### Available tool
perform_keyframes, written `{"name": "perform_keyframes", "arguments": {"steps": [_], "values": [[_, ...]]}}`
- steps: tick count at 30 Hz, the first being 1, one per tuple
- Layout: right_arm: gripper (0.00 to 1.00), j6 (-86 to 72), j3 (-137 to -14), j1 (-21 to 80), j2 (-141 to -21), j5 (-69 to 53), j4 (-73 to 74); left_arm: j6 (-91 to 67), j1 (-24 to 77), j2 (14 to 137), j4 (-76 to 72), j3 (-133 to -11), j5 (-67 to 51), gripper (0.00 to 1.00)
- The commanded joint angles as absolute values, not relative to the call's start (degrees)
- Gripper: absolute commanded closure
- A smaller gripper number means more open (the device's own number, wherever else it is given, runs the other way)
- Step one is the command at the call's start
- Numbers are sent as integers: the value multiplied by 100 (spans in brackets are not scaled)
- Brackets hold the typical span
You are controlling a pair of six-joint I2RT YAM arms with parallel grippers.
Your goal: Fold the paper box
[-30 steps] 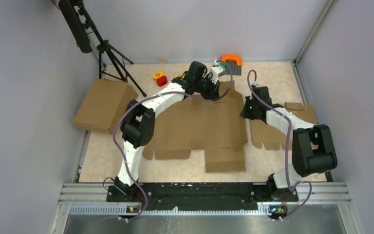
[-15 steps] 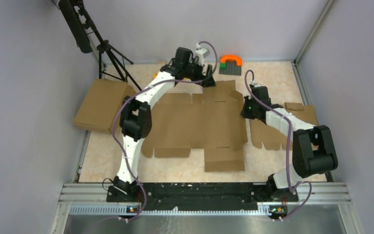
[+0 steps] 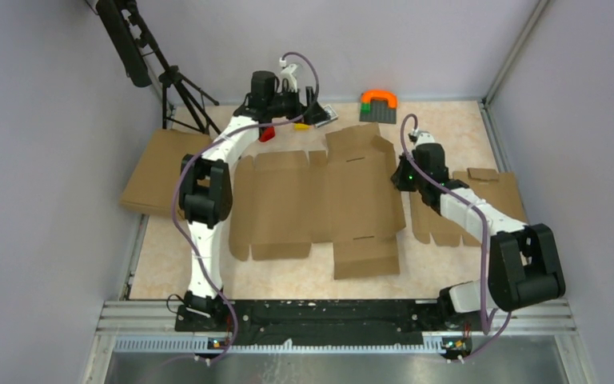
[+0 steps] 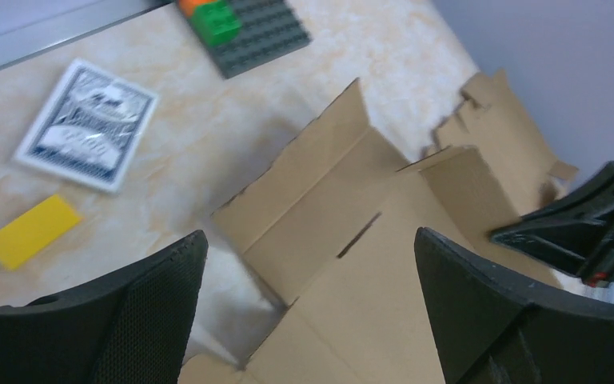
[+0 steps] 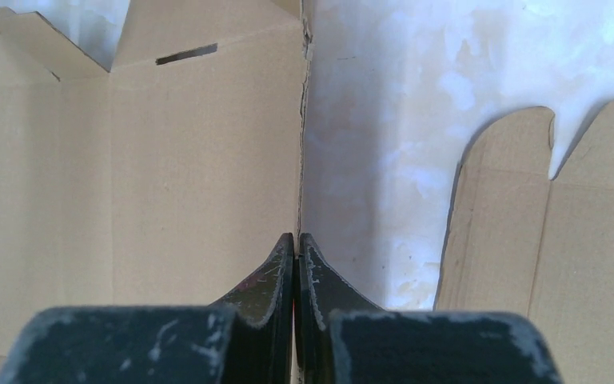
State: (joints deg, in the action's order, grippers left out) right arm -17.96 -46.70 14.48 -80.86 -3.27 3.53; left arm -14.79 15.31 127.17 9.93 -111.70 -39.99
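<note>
Surface: beige marbled table (image 3: 288,276), shut in by grey walls.
Task thing: the paper box (image 3: 320,200) is laid out flat as a wide die-cut sheet at mid-table, between the two arms.
Far flap: the flap (image 4: 304,184) is seen creased and lifted a little, with a shadow under it.
Left side: the left gripper (image 3: 318,114) is held above the far part of the table, beyond the sheet. Its jaws are spread wide and nothing is gripped.
Left wrist view: the sheet (image 4: 368,304) and bare table are framed between the fingers (image 4: 128,320).
Right side: the right gripper (image 3: 404,178) is lowered at the sheet's right edge. Its fingers (image 5: 284,272) are pressed together, and the sheet's edge is pinched between them.
Beside, right: a notched blank (image 3: 480,208) is laid just right of the sheet, parted from it by a strip of table.
Beside, left: a brown box (image 3: 164,172) is set partly over the table's left edge.
Far edge: a card deck (image 4: 88,124), a yellow block (image 4: 30,230) and a grey baseplate (image 4: 268,32) carrying orange and green bricks are seen.
Corner: a tripod (image 3: 180,88) is placed far left.
</note>
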Motion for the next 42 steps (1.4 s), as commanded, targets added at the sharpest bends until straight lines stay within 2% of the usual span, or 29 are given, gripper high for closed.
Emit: {"name": "perform_keyframes", "arguments": {"steps": [1, 3, 5, 7, 8, 13, 18, 21, 26, 32, 37, 42], "values": [[100, -1629, -4314, 1500, -7580, -345, -455, -2722, 1397, 12201, -1583, -10513, -4603, 1], [100, -1618, -4263, 1504, -7517, -360, -542, -4429, 1152, 12650, -3362, -10385, -4869, 1], [100, -1601, -4299, 1506, -7559, -385, -509, -5667, 1045, 13496, -4056, -11416, -5684, 1], [100, -1587, -4315, 1504, -7576, -481, -521, -5548, 1093, 14091, -2942, -12658, -6173, 1], [100, -1586, -4303, 1505, -7557, -514, -546, -5210, 1118, 14136, -2495, -12789, -6118, 1], [100, -1535, -4201, 1518, -7397, -586, -662, -3724, 1151, 13747, -1252, -12207, -5231, 1], [100, -1522, -4135, 1527, -7372, -640, -854, -2747, 1226, 13993, 372, -12920, -5137, 1], [100, -1524, -4195, 1546, -7470, -580, -864, -2053, 1263, 13762, 1680, -13021, -4381, 1], [100, -1512, -4107, 1569, -7438, -406, -1072, -1485, 1371, 12243, 2154, -11674, -2673, 1], [100, -1523, -4043, 1581, -7369, -227, -1083, -2036, 1469, 10297, 1918, -9526, -956, 1], [100, -1564, -3946, 1574, -7305, -18, -1020, -2617, 1543, 8754, 1636, -7251, -221, 1], [100, -1458, -4045, 1578, -7373, 183, -831, -2812, 1551, 8043, 2238, -6069, 893, 1]]}}
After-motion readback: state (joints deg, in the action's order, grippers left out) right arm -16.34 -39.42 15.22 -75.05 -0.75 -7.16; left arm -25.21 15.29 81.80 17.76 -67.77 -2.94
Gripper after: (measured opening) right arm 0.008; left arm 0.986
